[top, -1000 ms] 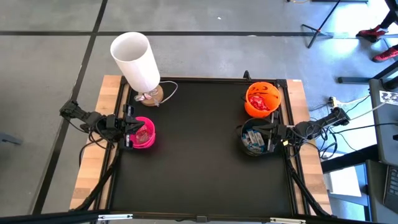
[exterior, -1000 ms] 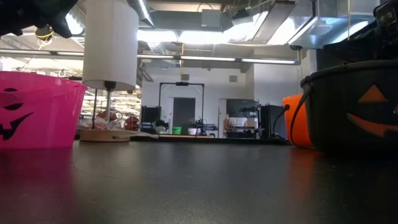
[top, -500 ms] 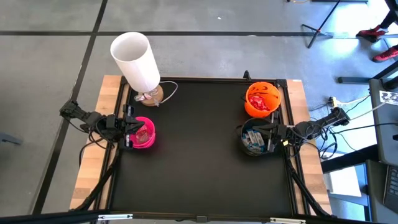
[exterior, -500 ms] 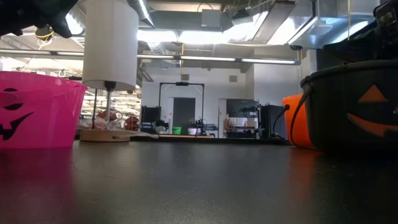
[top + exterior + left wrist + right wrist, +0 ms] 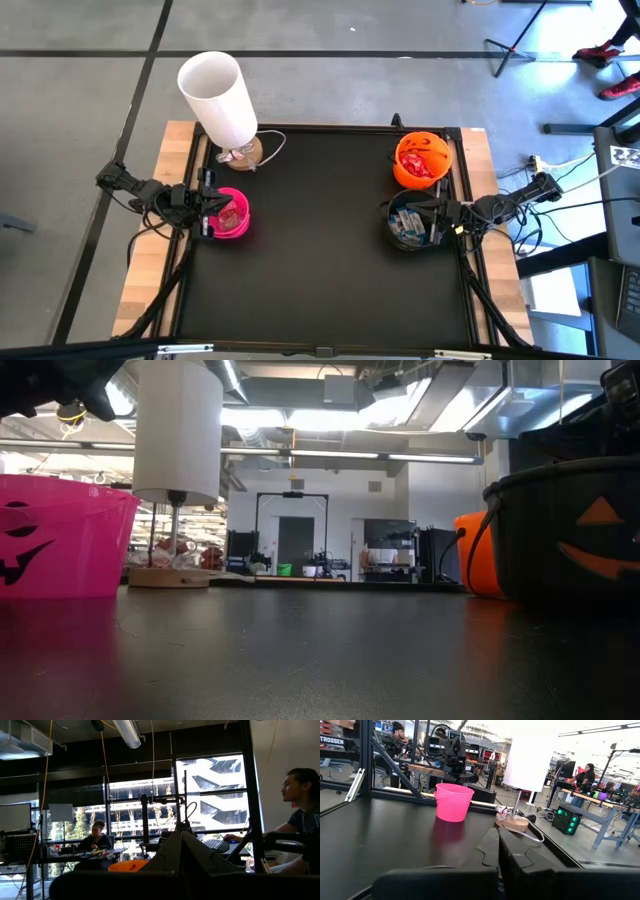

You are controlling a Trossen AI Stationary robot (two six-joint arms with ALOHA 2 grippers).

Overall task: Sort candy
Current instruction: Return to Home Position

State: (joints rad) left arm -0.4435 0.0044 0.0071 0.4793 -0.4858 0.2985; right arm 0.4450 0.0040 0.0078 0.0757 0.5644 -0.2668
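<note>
A black-topped table [image 5: 320,270] with wooden side strips is standing on a grey concrete floor in a busy workshop. A tall white lamp [image 5: 217,95] is sitting at its far left corner. Three buckets are resting on the table: a pink bucket [image 5: 454,802] at the left edge, an orange bucket [image 5: 473,560] at the far right corner, and a black bucket [image 5: 570,550] just in front of the orange one. The candy [image 5: 232,214] is lying inside the buckets, with red pieces in the pink and orange ones and blue-and-white pieces in the black one. No loose sweets are showing on the open tabletop.

The left gripper [image 5: 207,207] is hanging at the outer rim of the pink bucket, its fingers pressed together on nothing. The right gripper [image 5: 436,218] is hovering over the outer rim of the black bucket, likewise closed and empty.

Sorting is looking finished, so the step in hand is parking both arms. Doing that well is likely calling for lifting each gripper straight up, clear of the rim, before drawing it back, so that no bucket is getting nudged or tipped.

The middle of the table is lying wide open. Each arm, though, is working near a side edge with a bucket just beside it. The lamp is standing near the left arm, and the orange bucket is sitting close to the right one. Retreating outward is looking safest.
</note>
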